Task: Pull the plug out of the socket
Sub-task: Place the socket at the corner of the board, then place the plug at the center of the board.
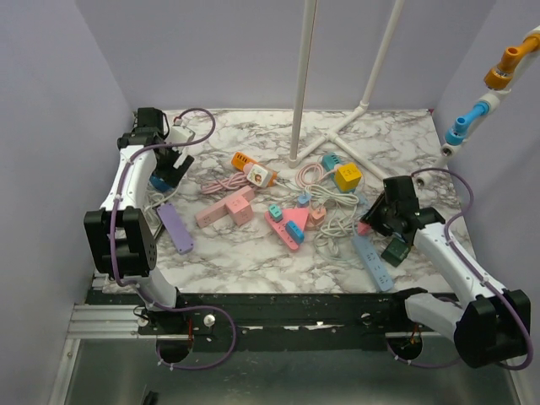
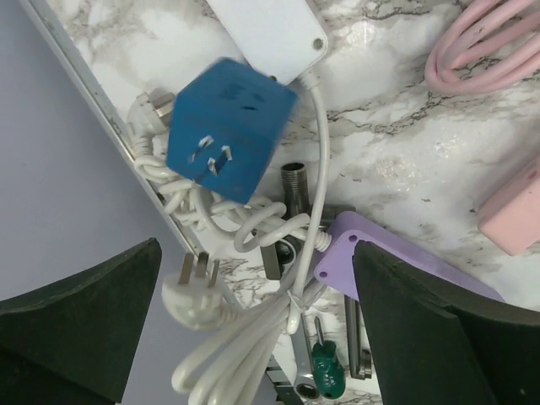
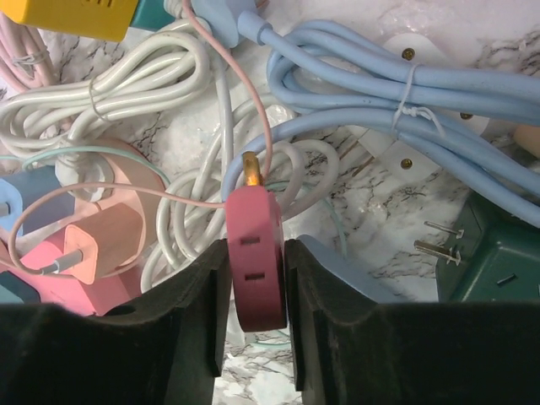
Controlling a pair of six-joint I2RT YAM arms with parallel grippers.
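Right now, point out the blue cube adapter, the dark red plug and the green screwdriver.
blue cube adapter [image 2: 240, 114]: left wrist view, face above its prongs.
dark red plug [image 3: 257, 257]: right wrist view, face between its slots.
green screwdriver [image 2: 329, 371]: left wrist view, handle.

Your right gripper [image 3: 256, 257] is hemmed in: blue cables [image 3: 380, 93] crowd just ahead, coiled white cord [image 3: 110, 84] on one side, a green adapter [image 3: 498, 261] on the other. You have bare marble [image 1: 245, 260] along the near edge

Glossy marble-look worktop [image 1: 245, 251]; matt blue plastic cube [image 2: 228, 126]; smooth dark-red plastic plug [image 3: 257, 261] with a brass-coloured pin [image 3: 251, 169].
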